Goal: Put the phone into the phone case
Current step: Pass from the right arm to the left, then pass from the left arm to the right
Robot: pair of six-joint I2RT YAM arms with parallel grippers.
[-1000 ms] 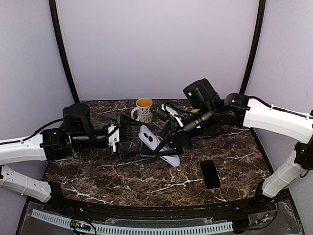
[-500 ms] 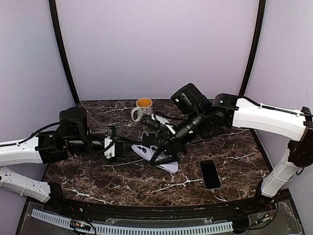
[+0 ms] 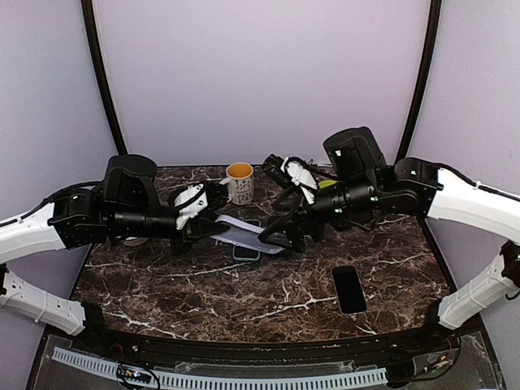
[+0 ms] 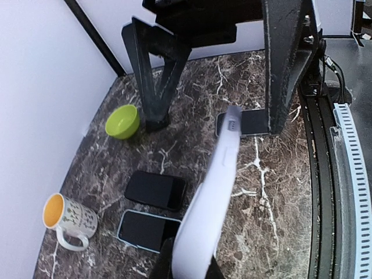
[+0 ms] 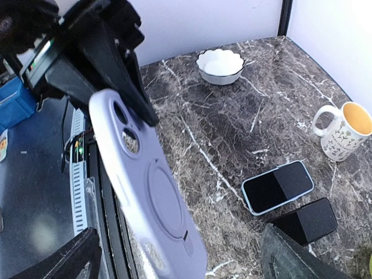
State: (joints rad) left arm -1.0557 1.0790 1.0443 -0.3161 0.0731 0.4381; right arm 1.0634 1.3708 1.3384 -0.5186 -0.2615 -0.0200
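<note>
A lavender phone case (image 3: 244,234) hangs above the middle of the table, and my left gripper (image 3: 201,222) is shut on its left end. In the left wrist view the case (image 4: 214,197) rises edge-on from my left gripper (image 4: 186,266). My right gripper (image 3: 280,236) is open, with its two fingers (image 5: 65,260) spread well clear on either side of the case (image 5: 148,186). A bare black phone (image 3: 349,289) lies at the front right. Below the case lie a phone with a light-blue rim (image 5: 278,187) and a second black phone (image 5: 303,221).
A white mug with an orange inside (image 3: 240,183) stands at the back centre. A green bowl (image 4: 122,121) sits near the back right, and a white bowl (image 5: 220,65) is on the left side. Purple walls enclose the table on three sides.
The left gripper has shut on the case's left end. The right gripper, which held the case before, has let go and opened wide.
</note>
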